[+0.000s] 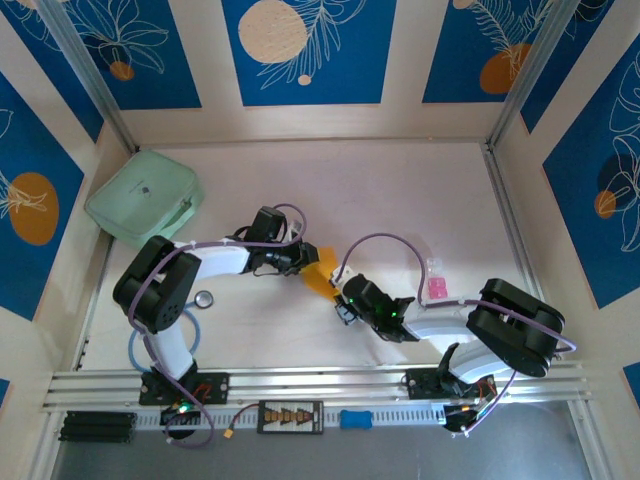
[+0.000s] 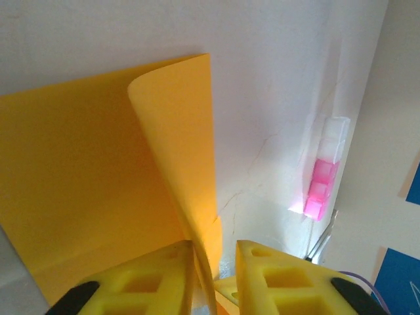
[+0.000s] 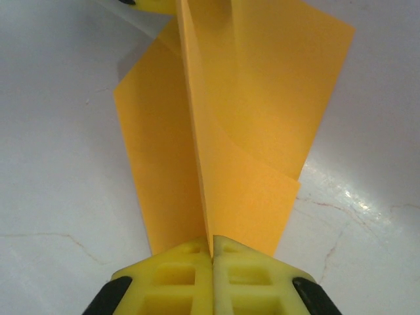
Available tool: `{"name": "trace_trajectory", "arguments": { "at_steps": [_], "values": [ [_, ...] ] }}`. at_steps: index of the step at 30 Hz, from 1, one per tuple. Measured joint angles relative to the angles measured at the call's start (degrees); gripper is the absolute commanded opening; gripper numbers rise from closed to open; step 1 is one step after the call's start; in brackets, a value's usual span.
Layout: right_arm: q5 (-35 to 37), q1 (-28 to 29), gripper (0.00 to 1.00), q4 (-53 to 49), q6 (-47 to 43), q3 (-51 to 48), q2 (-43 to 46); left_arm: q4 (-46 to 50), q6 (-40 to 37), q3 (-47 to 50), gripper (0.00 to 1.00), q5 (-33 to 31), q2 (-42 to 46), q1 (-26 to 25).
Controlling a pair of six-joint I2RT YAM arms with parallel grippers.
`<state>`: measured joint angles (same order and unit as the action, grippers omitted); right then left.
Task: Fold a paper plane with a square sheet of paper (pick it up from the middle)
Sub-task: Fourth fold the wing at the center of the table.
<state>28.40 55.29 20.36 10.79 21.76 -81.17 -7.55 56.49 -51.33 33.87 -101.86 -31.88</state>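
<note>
The right gripper [image 3: 211,252] is pressed fully together on a raised ridge of the square sheet of paper [image 3: 262,98], pinching that fold between its yellow fingers. The left gripper [image 2: 215,262], at the sheet's opposite end, has its jaws a little apart, and a curled edge of the paper runs into the gap. The sheet sits mid-table, partly lifted and bent. The table [image 1: 380,190] under it is white with thin crack-like lines. A small pink object [image 1: 437,287] lies to the right of the sheet. A mint-green case [image 1: 145,197] sits well to its left, near the far corner. Beyond the sheet stand cream walls with blue leaf-patterned panels [image 1: 300,50].
</note>
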Motion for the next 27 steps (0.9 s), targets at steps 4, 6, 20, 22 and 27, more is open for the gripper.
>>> {"name": "trace_trajectory", "arguments": {
  "at_steps": [4,6,20,22,27],
  "values": [
    [-1.6,-0.6,0.07,0.0,1.3,0.0,-0.1,1.5,-0.7,0.0,0.43,-1.5,0.2,0.1],
    [-2.4,-0.8,0.07,0.0,2.0,0.0,-0.3,2.4,-1.0,0.0,0.47,-2.5,0.7,0.3],
    [-9.9,-3.7,0.06,0.5,9.7,2.8,-4.5,9.0,-1.5,1.0,0.58,-10.4,7.7,2.0],
    [-12.1,-4.7,0.06,0.7,11.1,3.0,-4.7,9.5,-1.5,1.2,0.57,-10.7,7.7,2.1],
    [-18.1,-7.8,0.07,1.9,15.1,3.3,-5.7,10.0,-1.8,1.6,0.45,-11.1,7.8,2.1]
  ]
}}
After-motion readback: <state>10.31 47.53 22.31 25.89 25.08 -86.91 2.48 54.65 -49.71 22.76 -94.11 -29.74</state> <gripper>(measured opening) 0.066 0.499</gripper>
